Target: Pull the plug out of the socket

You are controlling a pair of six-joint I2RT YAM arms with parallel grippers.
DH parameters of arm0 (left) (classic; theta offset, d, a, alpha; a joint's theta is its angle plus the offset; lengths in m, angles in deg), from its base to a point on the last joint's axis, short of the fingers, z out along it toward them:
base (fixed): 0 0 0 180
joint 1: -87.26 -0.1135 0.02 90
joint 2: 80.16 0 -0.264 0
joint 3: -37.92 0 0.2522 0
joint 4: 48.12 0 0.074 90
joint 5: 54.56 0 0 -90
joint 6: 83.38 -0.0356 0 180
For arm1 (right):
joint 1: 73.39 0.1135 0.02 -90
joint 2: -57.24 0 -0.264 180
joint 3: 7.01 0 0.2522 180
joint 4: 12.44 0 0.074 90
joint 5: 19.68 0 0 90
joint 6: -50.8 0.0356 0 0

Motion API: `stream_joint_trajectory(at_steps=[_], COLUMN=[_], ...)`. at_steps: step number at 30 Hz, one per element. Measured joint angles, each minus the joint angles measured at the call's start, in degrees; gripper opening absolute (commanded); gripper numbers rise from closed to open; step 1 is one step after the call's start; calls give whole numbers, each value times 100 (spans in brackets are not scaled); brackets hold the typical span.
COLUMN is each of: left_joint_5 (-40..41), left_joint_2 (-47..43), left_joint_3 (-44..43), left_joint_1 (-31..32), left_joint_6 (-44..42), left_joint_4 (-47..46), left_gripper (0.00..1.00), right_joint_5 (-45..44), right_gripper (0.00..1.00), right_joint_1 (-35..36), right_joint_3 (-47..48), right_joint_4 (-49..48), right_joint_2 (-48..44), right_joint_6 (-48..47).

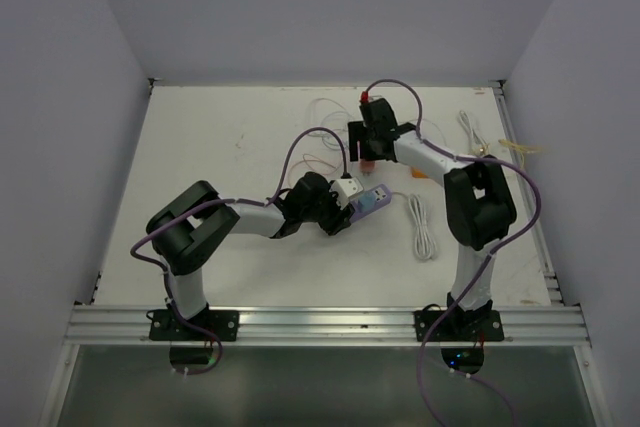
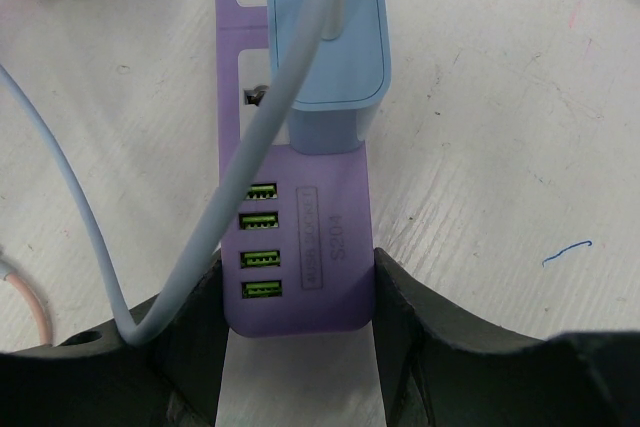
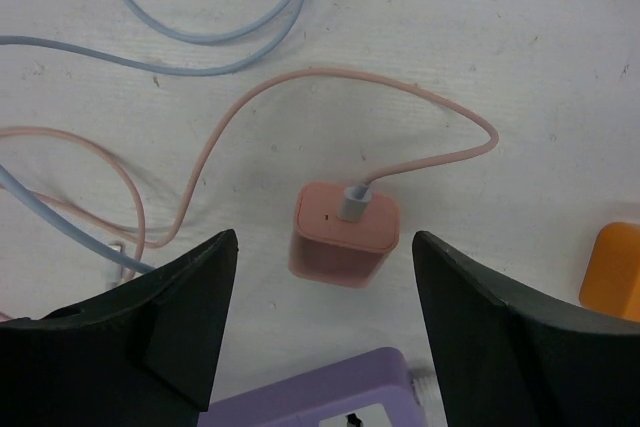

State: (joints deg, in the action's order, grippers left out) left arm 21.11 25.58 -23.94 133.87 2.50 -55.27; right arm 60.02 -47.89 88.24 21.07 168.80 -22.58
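Pink plug [image 3: 343,237] lies on the table [image 3: 520,67] just beside the purple socket strip [image 2: 310,247], below the spread fingers of the right gripper [image 3: 325,242], apparently untouched, while the left gripper [image 2: 300,272] clamps the strip's end, a blue plug [image 2: 335,47] seated in it.

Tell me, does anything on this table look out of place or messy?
Mildly. A pink charger lies unplugged on the table under the open right gripper, its pink cable crossing loose blue cables. The blue plug sits in the purple power strip that the left gripper clamps. Nothing looks damaged.
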Motion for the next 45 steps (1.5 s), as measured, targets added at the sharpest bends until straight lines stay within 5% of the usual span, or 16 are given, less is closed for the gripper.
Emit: stream_joint_trajectory(at_steps=[4,12,31,45], left_joint_5=[0,0,-2,-2], left_joint_2=[0,0,-2,-2], left_joint_3=[0,0,11,11], left_joint_1=[-2,0,0,0], left_joint_6=[0,0,0,0], left_joint_4=[0,0,-20,-20], left_gripper=[0,0,0,0], right_joint_5=[111,101,638,1862], right_gripper=[86,87,87,86], right_joint_1=[-33,-44,-68,35], right_joint_3=[4,-398,-3993,-4612], right_joint_4=[22,-39,-1226,-1987], right_joint_2=[-74,-1137,-4315,-4155], right_joint_6=[-13,-111,-387,-501])
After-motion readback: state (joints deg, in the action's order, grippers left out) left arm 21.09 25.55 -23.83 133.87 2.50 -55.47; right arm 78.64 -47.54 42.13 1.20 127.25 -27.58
